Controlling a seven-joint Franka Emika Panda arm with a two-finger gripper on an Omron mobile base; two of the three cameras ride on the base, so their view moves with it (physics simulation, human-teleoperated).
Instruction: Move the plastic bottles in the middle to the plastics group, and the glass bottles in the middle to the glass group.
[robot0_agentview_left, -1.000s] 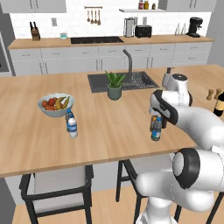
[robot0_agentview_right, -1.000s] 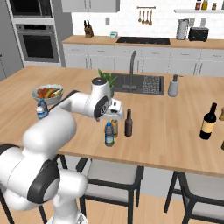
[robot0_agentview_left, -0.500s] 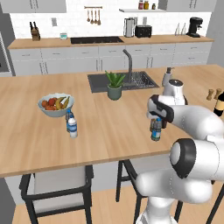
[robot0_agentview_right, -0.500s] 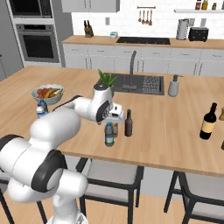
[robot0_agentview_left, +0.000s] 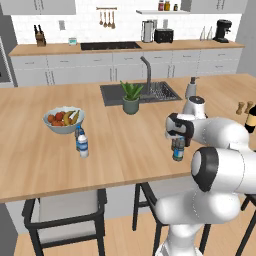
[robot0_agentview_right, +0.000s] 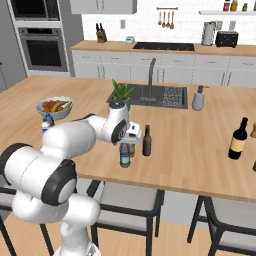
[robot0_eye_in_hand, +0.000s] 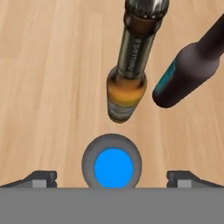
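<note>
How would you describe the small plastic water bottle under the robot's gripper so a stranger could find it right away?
Start at the long wooden island counter with the sink, then look near its front edge, below the open gripper. The small greyish see-through plastic bottle with a blue label band stands there. The slim dark brown glass bottle beside it is taller, opaque and narrow-necked.

The greyish see-through plastic bottle (robot0_eye_in_hand: 112, 168) shows a bright blue cap. The slim glass bottles (robot0_eye_in_hand: 131, 65) are amber-brown and near-black; the wooden counter (robot0_eye_in_hand: 48, 78) is pale tan.
</note>
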